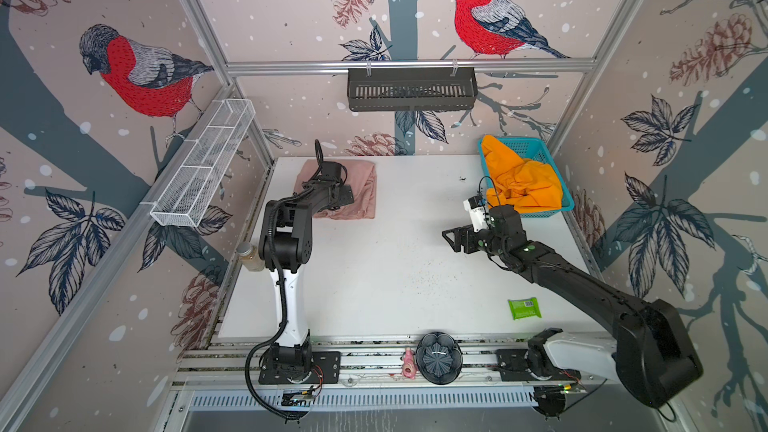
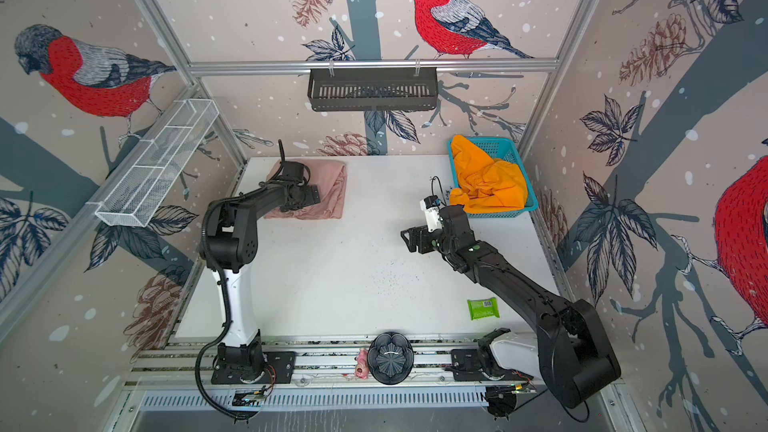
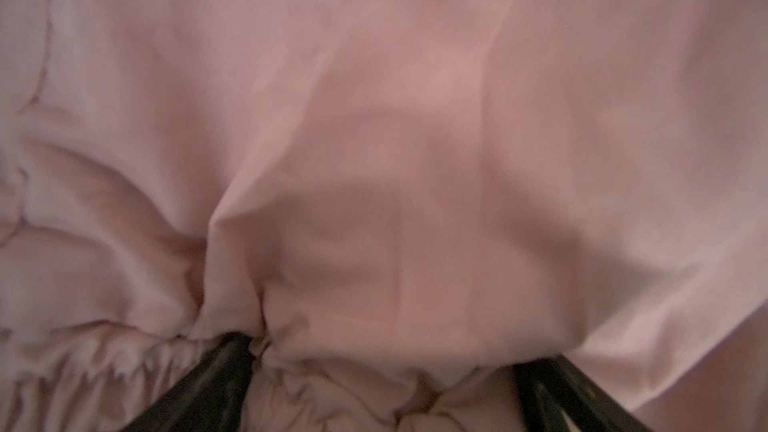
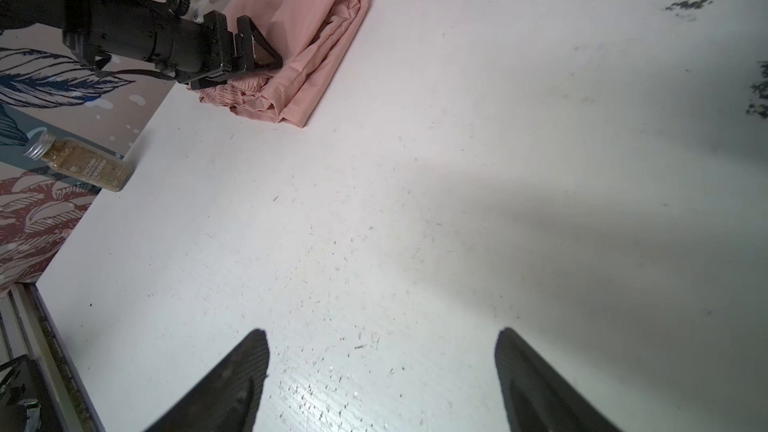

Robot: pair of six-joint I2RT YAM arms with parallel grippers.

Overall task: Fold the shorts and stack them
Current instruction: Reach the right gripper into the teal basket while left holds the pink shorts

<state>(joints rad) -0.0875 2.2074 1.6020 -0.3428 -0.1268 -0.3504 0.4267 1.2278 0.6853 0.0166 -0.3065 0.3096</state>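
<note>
The dusty pink shorts (image 1: 362, 191) (image 2: 332, 195) lie folded at the table's back left, and they also show in the right wrist view (image 4: 316, 35). My left gripper (image 1: 345, 198) (image 2: 312, 196) (image 4: 266, 54) rests low on their near edge. In the left wrist view it (image 3: 386, 351) is open, fingers wide apart and pressed into the pink shorts (image 3: 374, 118), with cloth bunched between them. The orange shorts (image 1: 519, 184) (image 2: 486, 184) sit crumpled in the blue basket (image 1: 538, 146) (image 2: 506, 144) at the back right. My right gripper (image 1: 451, 239) (image 2: 409, 239) (image 4: 382, 331) hovers open and empty over bare table, left of the basket.
A green packet (image 1: 524, 308) (image 2: 483, 308) lies near the front right. A small bottle (image 1: 249, 257) (image 4: 83, 164) stands at the left edge. A black dish (image 1: 439, 357) and a pink figurine (image 1: 409, 363) sit on the front rail. Wire (image 1: 203, 164) and black (image 1: 411, 89) baskets hang on the walls.
</note>
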